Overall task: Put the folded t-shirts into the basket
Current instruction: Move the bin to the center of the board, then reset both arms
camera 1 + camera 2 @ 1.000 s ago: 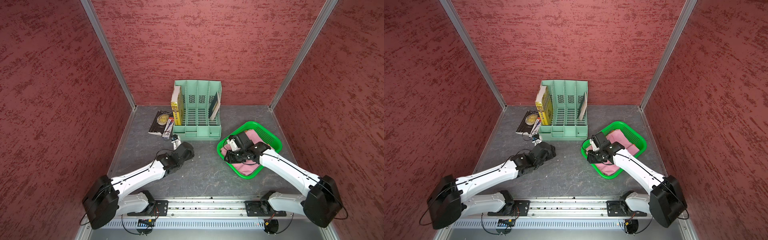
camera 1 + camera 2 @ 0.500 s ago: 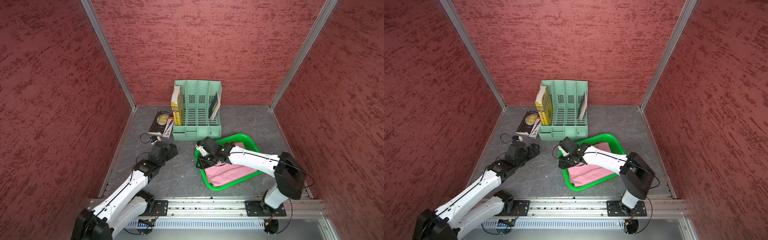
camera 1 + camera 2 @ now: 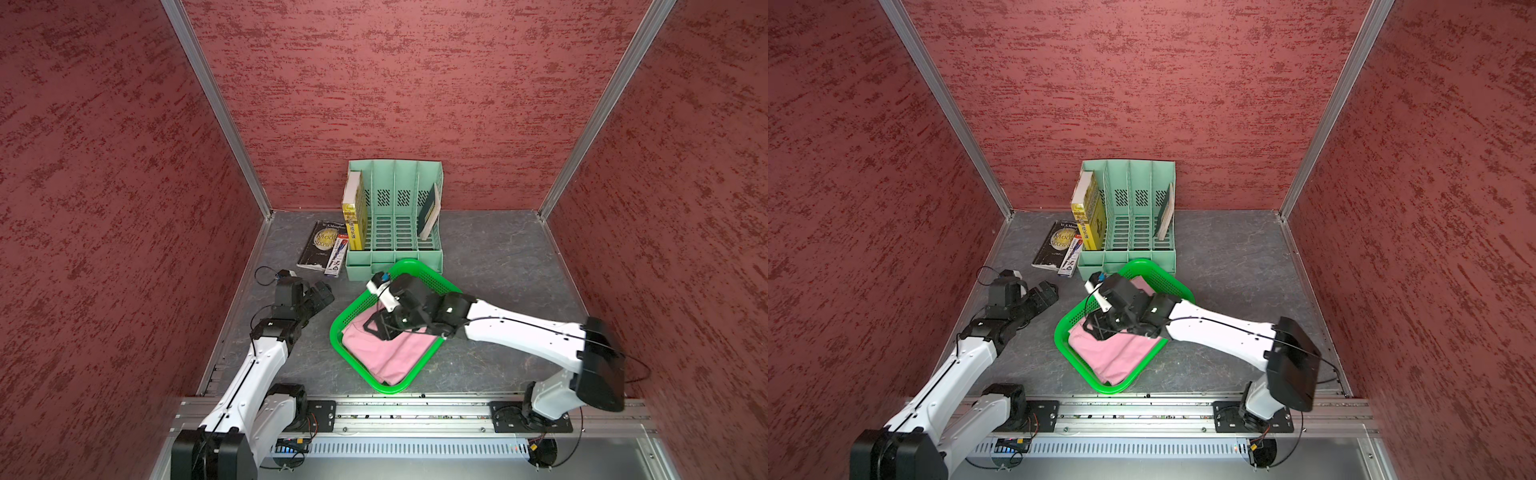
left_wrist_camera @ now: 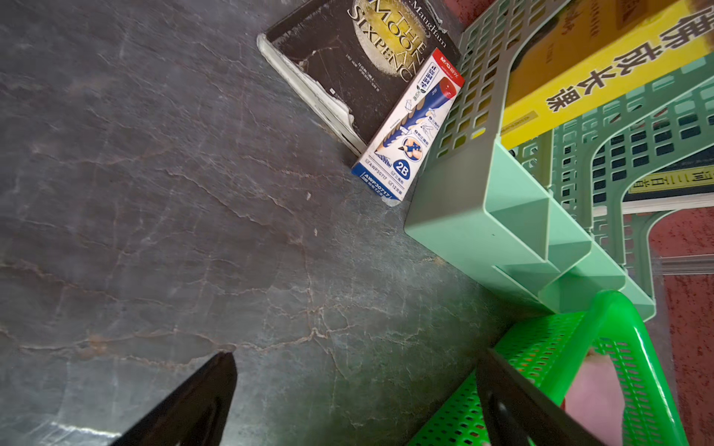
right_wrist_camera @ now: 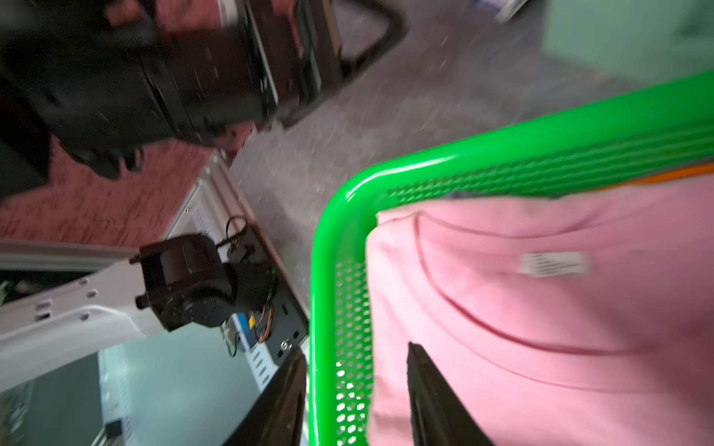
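Observation:
The green basket lies slantwise at the table's front middle. A pink folded t-shirt is the top one in it, and an orange t-shirt edge peeks out beneath. My right gripper hovers above the basket over the pink cloth, jaws apart and clear of the rim. My left gripper hovers open over bare table left of the basket, holding nothing.
A mint file organizer with a yellow book stands right behind the basket, nearly touching it. A black book and a pencil box lie at its left. Red walls enclose three sides; the metal rail runs along the front.
My right gripper has dragged the basket from the right side to the front middle, and its jaws have widened. The left arm drew back to the left and opened its jaws fully.

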`<state>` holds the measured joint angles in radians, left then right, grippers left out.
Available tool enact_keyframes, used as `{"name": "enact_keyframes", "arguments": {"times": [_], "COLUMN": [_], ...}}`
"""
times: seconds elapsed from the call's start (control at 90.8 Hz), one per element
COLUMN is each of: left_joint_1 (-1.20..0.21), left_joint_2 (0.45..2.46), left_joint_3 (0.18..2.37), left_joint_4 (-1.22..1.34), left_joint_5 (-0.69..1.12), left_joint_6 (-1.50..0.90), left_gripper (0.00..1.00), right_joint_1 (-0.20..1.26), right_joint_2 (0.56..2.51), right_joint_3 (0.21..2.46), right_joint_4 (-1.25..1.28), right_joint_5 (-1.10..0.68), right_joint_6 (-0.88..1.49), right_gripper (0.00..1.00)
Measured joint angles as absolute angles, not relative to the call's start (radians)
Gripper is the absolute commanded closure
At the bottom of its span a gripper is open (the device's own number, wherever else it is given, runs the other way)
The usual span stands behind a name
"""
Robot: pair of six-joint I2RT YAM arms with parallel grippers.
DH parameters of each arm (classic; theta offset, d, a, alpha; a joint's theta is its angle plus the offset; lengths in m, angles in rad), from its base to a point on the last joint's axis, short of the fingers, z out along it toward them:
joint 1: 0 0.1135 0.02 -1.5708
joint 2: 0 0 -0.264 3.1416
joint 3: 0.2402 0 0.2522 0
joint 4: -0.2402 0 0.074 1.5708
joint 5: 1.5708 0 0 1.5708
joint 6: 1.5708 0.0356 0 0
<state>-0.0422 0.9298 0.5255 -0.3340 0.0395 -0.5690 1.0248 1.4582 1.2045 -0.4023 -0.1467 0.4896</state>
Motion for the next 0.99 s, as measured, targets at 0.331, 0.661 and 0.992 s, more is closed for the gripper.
{"name": "enact_keyframes", "arguments": {"times": [0.331, 0.661, 0.992], "left_joint_1": [-0.047, -0.06, 0.041], "left_joint_2": [0.929, 1.185, 1.398], "left_joint_3": [0.485, 0.314, 0.369], "left_joint_4": [-0.097, 0.4, 0.688], "left_joint_5": [-0.031, 0.002, 0.132], "left_joint_6": [-0.279, 0.043, 0.043], "left_gripper": [0.0, 0.0, 0.0], "right_joint_1": [0.543, 0.303, 0.091], "right_joint_2": [1.06, 1.284, 1.488], "right_joint_3": [0.855, 0.633, 0.448], "right_joint_4": [-0.267, 0.144, 0.606], "right_joint_5": [0.238, 0.351, 0.208], "right_joint_6": [0.275, 0.038, -0.034], "right_gripper": [0.02, 0.02, 0.02]}}
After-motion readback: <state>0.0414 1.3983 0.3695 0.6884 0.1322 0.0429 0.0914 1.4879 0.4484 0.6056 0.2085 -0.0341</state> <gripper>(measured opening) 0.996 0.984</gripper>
